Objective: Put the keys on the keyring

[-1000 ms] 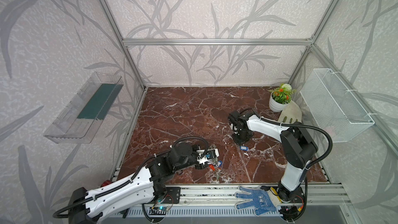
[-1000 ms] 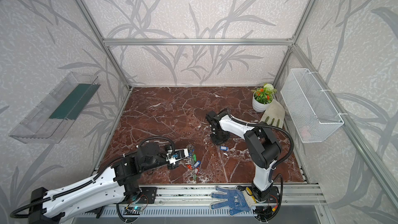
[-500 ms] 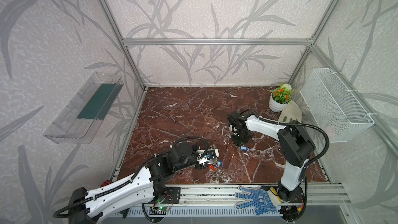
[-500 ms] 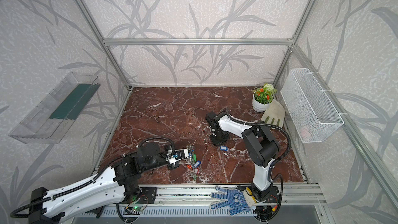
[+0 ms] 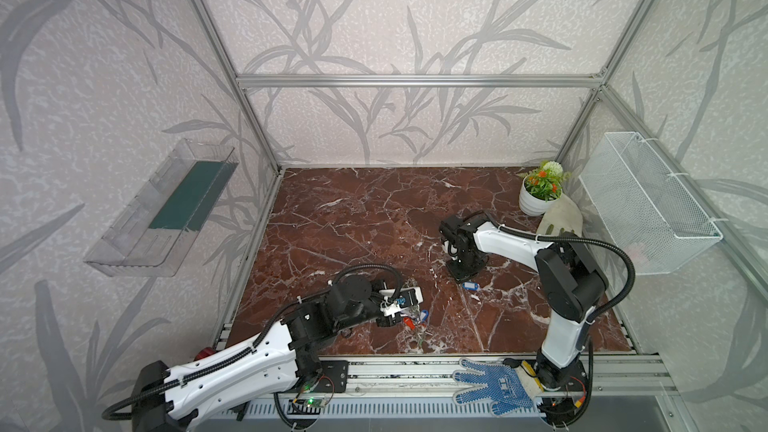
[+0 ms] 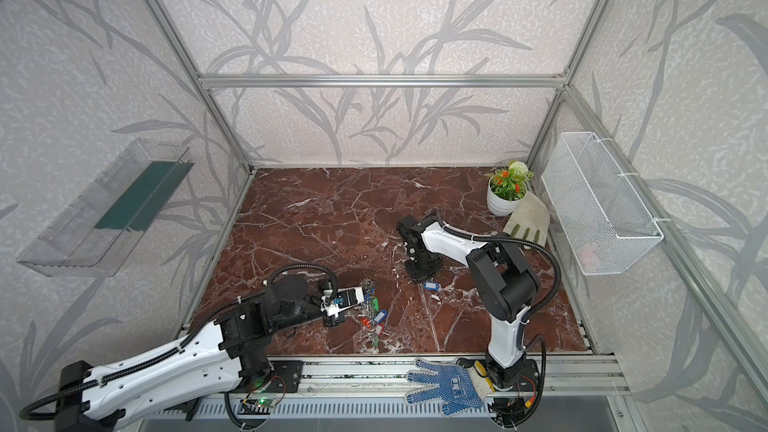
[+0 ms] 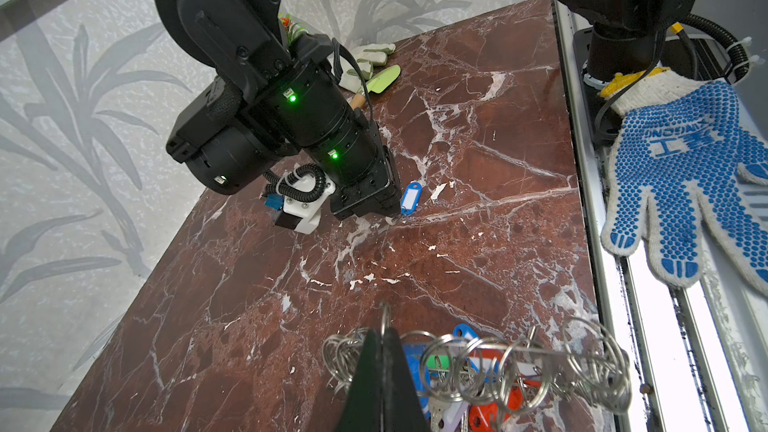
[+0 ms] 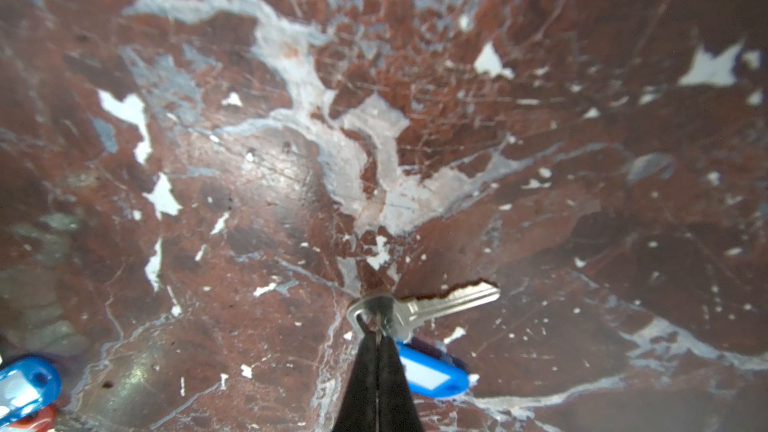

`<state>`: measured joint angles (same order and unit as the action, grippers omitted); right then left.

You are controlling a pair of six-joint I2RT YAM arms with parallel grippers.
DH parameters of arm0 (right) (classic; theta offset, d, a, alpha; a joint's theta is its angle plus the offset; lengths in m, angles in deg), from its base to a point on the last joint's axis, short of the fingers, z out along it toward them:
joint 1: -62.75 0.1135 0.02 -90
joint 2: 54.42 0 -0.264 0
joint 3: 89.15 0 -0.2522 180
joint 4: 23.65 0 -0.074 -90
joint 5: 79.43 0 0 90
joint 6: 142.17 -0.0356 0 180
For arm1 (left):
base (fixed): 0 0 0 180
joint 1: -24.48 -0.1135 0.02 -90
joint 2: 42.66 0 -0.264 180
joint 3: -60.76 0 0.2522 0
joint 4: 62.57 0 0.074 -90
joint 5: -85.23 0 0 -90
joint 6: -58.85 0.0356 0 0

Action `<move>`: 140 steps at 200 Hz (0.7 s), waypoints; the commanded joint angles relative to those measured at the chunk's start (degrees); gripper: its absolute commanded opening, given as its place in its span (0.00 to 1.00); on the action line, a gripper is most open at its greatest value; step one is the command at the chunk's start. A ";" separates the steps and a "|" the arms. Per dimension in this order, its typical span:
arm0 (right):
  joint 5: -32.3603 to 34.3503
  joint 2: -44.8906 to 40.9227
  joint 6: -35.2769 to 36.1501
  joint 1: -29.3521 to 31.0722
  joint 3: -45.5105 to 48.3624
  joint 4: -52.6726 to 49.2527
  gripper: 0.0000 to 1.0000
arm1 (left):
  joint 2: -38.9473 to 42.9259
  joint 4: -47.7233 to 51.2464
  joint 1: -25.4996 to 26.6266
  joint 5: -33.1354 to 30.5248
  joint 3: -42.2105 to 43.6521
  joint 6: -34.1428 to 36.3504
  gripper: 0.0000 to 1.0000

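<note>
The right gripper (image 8: 376, 328) is pinching the blue-tagged key (image 8: 446, 300) on the marble table (image 8: 249, 160), jaws closed tight — the left gripper (image 7: 384, 336) is clamping the keyring (image 7: 540, 349) near the front edge, jaws closed too

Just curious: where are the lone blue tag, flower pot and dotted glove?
Lone blue tag (image 7: 409, 199): left wrist view, label.
Flower pot (image 5: 532, 203): in a top view, wall.
Dotted glove (image 5: 502, 386): in a top view, palm.
</note>
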<state>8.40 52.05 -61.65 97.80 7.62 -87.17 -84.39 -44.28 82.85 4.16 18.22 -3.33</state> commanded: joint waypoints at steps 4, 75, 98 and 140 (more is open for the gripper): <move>-0.11 -2.13 -0.22 -0.33 1.05 -0.69 0.00 | 1.48 -2.59 0.34 0.47 -2.70 0.11 0.00; 3.48 -12.78 -8.50 -0.34 14.66 24.57 0.00 | 1.04 -2.43 0.42 0.31 -2.78 0.31 0.00; 5.23 -15.27 -10.35 -0.34 19.73 30.66 0.00 | 1.06 -2.51 0.51 0.38 -2.73 0.30 0.00; 8.53 -20.39 -12.73 0.81 28.55 40.35 0.00 | 0.89 -2.57 0.48 0.56 -2.78 0.18 0.00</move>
<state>13.36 34.11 -71.88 97.88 32.73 -54.80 -84.31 -44.02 83.05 4.16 18.22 -3.33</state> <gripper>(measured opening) 0.055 0.048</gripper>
